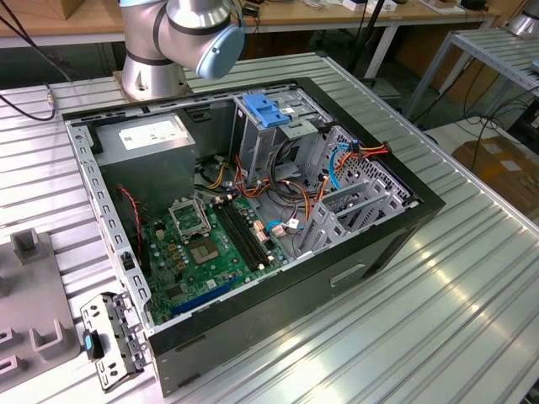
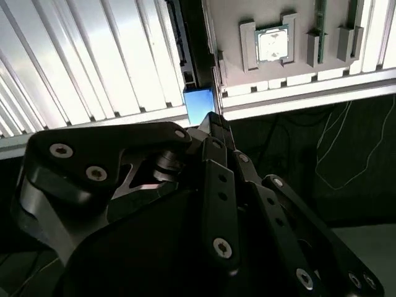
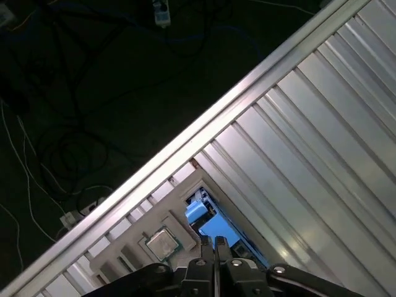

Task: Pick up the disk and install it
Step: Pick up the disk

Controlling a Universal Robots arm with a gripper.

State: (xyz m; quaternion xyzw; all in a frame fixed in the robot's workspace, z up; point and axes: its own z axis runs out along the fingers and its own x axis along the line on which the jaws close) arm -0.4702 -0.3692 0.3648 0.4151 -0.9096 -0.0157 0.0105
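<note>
Hovering above the blue-framed grey metal disk, which lies in a grey parts fixture on the ribbed aluminium table; black claw pressed together, empty. Spread before descending, straddle squarely.

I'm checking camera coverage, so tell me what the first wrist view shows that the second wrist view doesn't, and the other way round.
First wrist view alone: a white power strip lying on the dark floor beyond the table edge.
Second wrist view alone: what looks like a memory module standing in the grey fixture.
Both: the gripper, the disk with its blue carrier right by the gripper's tip, the processor chip seated in that same fixture, and the ribbed metal table.
</note>
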